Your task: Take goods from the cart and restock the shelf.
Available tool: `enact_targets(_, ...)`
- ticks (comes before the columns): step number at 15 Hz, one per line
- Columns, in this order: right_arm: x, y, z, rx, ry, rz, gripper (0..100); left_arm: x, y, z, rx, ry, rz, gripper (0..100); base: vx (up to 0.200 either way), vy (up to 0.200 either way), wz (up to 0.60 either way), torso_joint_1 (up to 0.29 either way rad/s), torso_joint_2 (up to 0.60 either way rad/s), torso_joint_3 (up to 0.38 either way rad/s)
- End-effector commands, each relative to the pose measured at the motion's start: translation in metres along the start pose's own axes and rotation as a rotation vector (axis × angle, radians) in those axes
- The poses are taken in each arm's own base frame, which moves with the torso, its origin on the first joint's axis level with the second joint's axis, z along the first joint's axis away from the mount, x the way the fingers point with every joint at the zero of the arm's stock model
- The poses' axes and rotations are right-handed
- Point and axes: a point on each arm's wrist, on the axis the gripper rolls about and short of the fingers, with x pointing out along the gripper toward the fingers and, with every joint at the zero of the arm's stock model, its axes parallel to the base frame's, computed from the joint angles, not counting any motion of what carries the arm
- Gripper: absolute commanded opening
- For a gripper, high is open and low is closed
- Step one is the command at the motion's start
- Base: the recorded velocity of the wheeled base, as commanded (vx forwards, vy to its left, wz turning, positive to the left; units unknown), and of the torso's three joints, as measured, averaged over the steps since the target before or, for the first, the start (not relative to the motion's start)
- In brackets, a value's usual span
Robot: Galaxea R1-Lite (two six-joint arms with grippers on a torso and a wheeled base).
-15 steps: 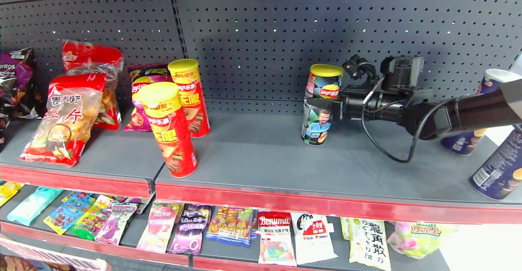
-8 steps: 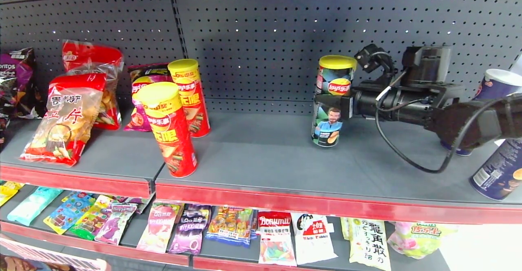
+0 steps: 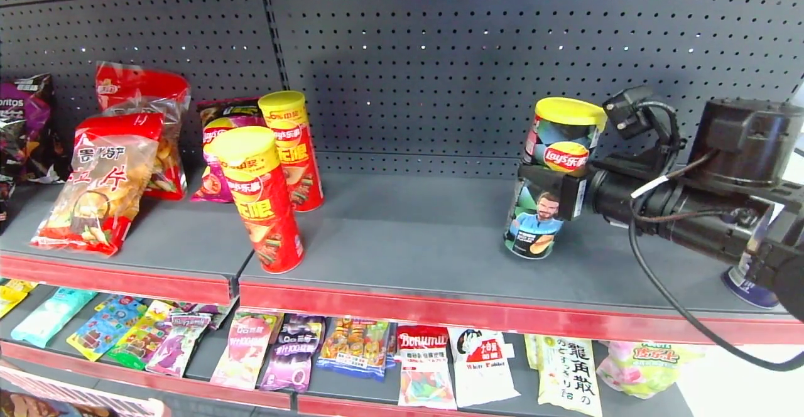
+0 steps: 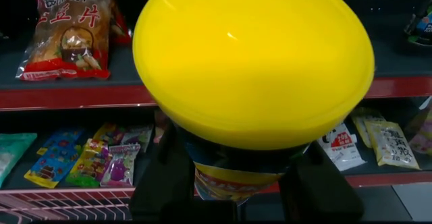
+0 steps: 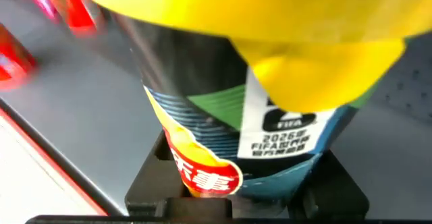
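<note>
Holding: the right gripper [image 3: 540,181] is clenching its jaws across the waist of the yellow-lidded can [image 3: 565,153], with one finger lying over the label.
Whereabouts: the can is hanging near upright, tipping a little, over the shelf board [image 3: 402,241]. It is sitting well apart from the front red can [image 3: 259,197], on that can's right by the robot's reckoning and slightly farther back. Whether its base is touching the board is not showing.
Other arm: the left gripper [image 4: 239,193] is grasping a second yellow-lidded can [image 4: 253,62] by the body below its lid, out in front of the shelving. Its place against the front red can is not showing.
Handling: the tube is probably feeling light and stiff. Its glossy wrap is likely making it slippery, and its tall, narrow build is making it easy to topple. Hard squeezing is risking a dented wall, so the mid-body hold is looking sound, whereas the push-on lid is looking like a poor grip.
Change: over the last second the can and right arm are travelling farther from the front red can, toward the robot's right and the shelf's front edge, while the red can is keeping its place.
</note>
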Motion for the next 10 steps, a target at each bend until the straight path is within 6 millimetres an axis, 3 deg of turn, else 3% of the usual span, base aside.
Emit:
enact_targets(1, -0.004, 0.008, -0.020, 0.004, 0.038, 0.021, 0, 0.001, 0.000, 0.000, -0.001, 0.004, 0.000, 0, 0.000, 0.000, 0.00, 0.000, 0.00, 0.000)
enact_targets(5, -0.004, 0.032, -0.026, -0.005, 0.061, 0.007, 0, 0.001, 0.000, 0.000, -0.001, 0.005, 0.000, 0, 0.000, 0.000, 0.00, 0.000, 0.00, 0.000)
enact_targets(10, -0.005, 0.037, -0.034, -0.001, 0.091, 0.006, 0, 0.001, 0.000, 0.000, -0.001, 0.005, 0.000, 0, 0.000, 0.000, 0.00, 0.000, 0.00, 0.000)
